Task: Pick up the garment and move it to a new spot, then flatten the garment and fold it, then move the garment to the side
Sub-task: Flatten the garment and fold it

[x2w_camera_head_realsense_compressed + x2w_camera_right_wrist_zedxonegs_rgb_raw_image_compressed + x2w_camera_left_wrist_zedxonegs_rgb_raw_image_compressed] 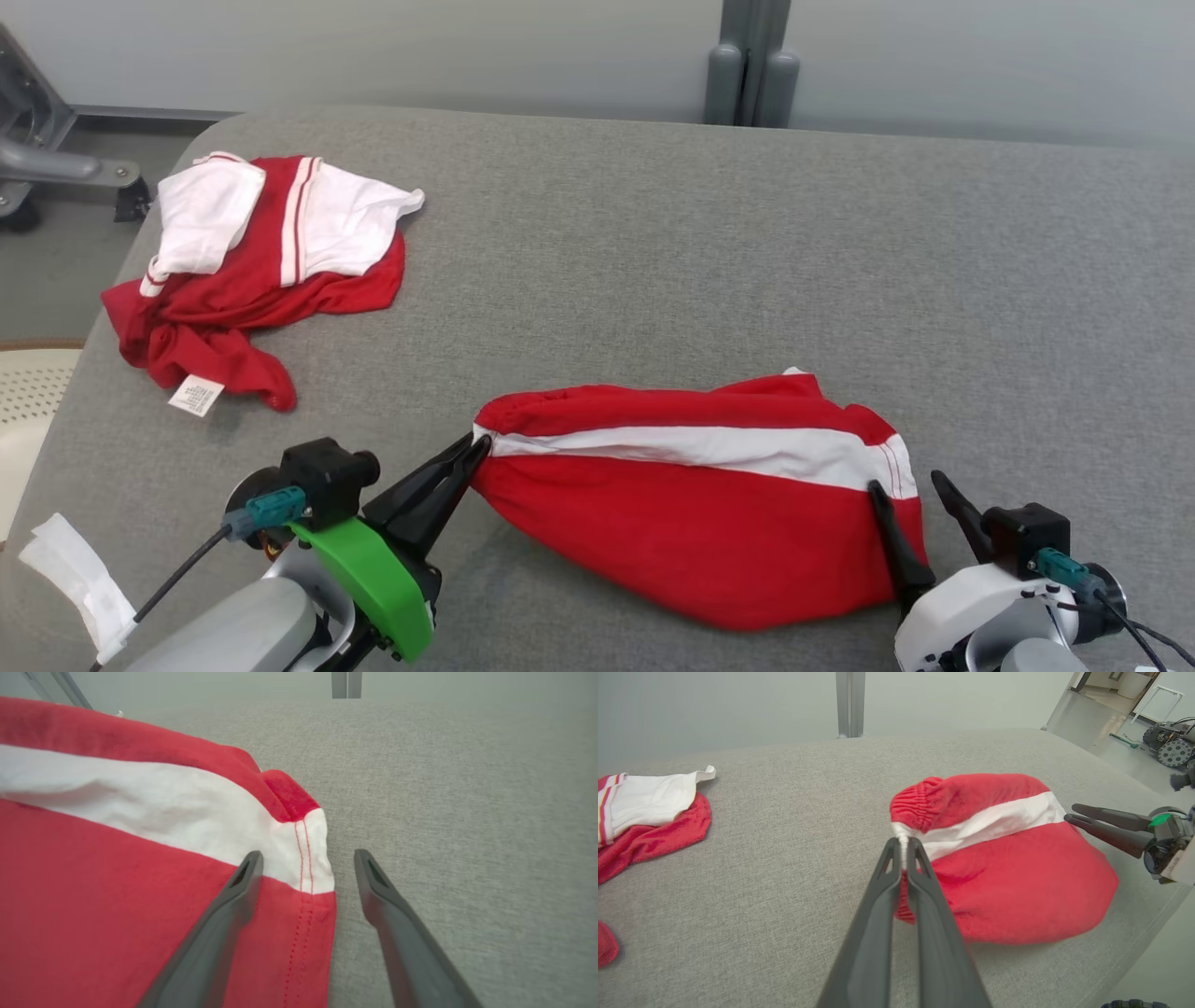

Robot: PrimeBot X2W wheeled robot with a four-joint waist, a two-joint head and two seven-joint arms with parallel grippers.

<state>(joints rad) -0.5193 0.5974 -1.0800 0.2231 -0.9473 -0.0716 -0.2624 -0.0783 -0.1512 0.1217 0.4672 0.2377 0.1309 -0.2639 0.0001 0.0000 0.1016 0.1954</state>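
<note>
Garment (691,523) (1017,882) (93,882), red with 1 white stripe (691,448) running along its length, lies bunched on the grey table (653,233), spread left to right. Left tool (476,446) (903,847) is at the garment's left end, the gathered waistband end, and is closed on it: both fingers are pinched together right where the stripe meets the edge, and the wrist view shows fabric sandwiched between the tips. Right tool (906,483) (308,856) (1070,812) is at the garment's right end, jaws spread wide and holding nothing. It straddles the stitched hem, with 1 finger over the red fabric and the other beyond the hem over bare table. Can't tell if either finger touches the cloth. A 2nd red-and-white pile (252,271) (644,816) sits crumpled well apart from the garment, on its far left, with a white label (196,396) sticking out at its near edge. A grey post (752,65) stands behind the table, straight past the garment's far side.
</note>
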